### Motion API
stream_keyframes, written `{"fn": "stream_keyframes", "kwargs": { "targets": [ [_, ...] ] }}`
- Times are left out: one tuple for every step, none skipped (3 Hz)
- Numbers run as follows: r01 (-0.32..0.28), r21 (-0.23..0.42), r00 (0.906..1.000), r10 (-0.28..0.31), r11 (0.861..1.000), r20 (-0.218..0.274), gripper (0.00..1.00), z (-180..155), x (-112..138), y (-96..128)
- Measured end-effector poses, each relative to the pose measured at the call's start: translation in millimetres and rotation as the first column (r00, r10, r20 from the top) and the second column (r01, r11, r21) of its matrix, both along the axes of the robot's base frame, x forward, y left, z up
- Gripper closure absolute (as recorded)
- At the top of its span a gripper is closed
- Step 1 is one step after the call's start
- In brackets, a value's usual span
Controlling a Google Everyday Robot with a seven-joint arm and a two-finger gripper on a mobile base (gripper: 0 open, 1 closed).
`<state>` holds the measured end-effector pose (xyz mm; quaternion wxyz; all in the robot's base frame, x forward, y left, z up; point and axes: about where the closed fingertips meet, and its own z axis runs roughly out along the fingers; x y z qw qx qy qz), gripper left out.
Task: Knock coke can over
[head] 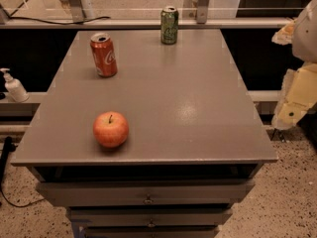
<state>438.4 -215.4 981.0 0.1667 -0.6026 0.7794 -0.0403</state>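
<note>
The coke can stands upright on the grey table at the back left. It is red-orange with white script and a silver top. My gripper hangs at the right edge of the view, off the table's right side and far from the can. Its cream-coloured body shows beside the table's edge.
A green can stands upright at the table's back edge. A red apple lies near the front left. A white pump bottle stands on a ledge at the left. Drawers sit under the tabletop.
</note>
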Motion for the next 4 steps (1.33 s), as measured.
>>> {"fn": "stream_keyframes", "kwargs": {
  "targets": [
    [0.000, 0.000, 1.0000, 0.000, 1.000, 0.000, 0.00, 0, 0, 0],
    [-0.010, 0.053, 0.9998, 0.010, 0.999, 0.018, 0.00, -4, 8, 6],
    [-0.070, 0.161, 0.9966, 0.062, 0.984, 0.053, 0.00, -18, 32, 32],
    [-0.175, 0.298, 0.9822, 0.145, 0.939, 0.119, 0.00, -26, 68, 79]
  ]
}}
